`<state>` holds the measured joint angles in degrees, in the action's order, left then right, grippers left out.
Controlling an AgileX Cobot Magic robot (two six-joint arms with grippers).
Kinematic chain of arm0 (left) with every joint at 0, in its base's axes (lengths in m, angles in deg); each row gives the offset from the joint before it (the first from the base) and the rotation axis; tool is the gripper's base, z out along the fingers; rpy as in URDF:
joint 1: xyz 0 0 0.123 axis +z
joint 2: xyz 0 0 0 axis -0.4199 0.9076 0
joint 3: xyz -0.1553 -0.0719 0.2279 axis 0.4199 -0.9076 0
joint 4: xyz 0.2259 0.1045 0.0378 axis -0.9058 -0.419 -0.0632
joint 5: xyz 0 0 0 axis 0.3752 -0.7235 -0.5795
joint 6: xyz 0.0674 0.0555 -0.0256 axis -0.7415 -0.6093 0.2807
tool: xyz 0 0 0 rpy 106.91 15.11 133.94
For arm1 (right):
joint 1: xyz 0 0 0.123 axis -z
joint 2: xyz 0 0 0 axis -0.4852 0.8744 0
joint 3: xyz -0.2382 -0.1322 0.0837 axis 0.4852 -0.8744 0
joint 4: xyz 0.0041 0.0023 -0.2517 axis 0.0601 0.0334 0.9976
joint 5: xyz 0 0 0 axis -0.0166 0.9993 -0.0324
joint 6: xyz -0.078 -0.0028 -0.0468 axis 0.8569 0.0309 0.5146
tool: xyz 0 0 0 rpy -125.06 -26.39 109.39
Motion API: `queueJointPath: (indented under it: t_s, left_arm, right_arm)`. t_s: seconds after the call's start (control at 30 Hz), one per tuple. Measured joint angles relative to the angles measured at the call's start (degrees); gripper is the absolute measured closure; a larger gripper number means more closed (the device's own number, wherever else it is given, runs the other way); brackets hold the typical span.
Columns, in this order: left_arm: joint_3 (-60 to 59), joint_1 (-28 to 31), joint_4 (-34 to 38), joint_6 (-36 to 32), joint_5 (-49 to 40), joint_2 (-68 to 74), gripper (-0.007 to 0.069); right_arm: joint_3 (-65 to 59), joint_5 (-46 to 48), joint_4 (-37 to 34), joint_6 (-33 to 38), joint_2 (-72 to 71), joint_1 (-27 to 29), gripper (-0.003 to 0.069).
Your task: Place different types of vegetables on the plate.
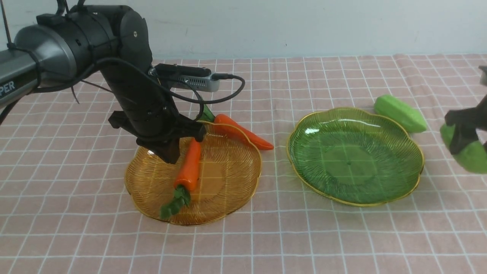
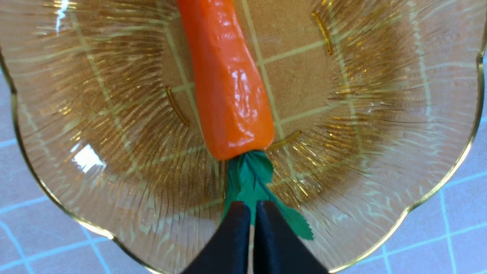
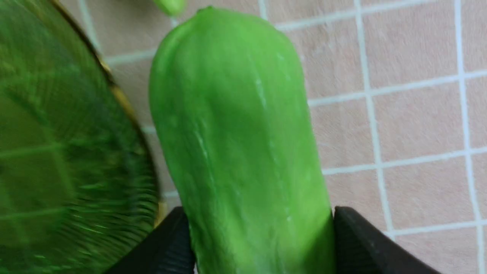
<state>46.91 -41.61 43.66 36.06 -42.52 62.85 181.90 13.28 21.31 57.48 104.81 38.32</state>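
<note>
The glossy orange toy carrot with dark green leaves [image 1: 189, 167] lies in the scalloped, ribbed amber translucent dish [image 1: 228, 182], leaves toward the near rim. Above that dish, the black left gripper [image 2: 249, 213] has its fingertips together. The scalloped green translucent plate [image 1: 350, 160], gilt-rimmed and finely ribbed, sits to the right. Near it, the black right gripper [image 3: 258, 236] is clamped on a smooth, ridged light-green plastic gourd [image 3: 243, 140]. Farther back, a second glossy orange carrot [image 1: 247, 131] lies behind the amber dish, and another ridged light-green gourd [image 1: 401, 113] rests behind the green plate. Beneath spreads a pinkish cloth with a white grid [image 1: 289, 243]; beyond stands a plain pale wall [image 1: 304, 28].
</note>
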Motion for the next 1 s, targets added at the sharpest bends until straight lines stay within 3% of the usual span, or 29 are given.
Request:
queueJointPath:
  t_s: [0.27,0.5,0.63,0.73,0.9,1.0]
  left_arm:
    - [0.0,0.0,2.6,0.0,1.2,-0.4,0.0628]
    - [0.0,-0.1,5.6,0.0,1.7,-0.4,0.0628]
    - [0.0,-0.1,5.5,0.0,1.7,-0.4,0.0628]
    - [0.0,-0.1,5.5,0.0,1.2,-0.4,0.0628]
    - [0.0,-0.1,5.5,-0.1,-0.8,-0.4,0.0628]
    - [0.0,-0.1,5.5,-0.1,-2.2,-0.4,0.0628]
  right_arm:
    - [3.2,1.2,-9.8,0.4,-1.3,-5.2,0.0240]
    - [3.2,1.5,-7.6,4.1,1.6,-13.8,0.0226]
    - [3.2,1.5,-6.1,4.2,2.4,-14.7,0.0157]
    - [4.6,-0.1,-4.2,4.3,2.4,-14.8,0.0038]
    - [9.9,-8.3,1.3,1.8,3.0,-12.4,0.0006]
    - [14.4,-11.5,0.7,0.8,6.0,-9.5,0.0019]
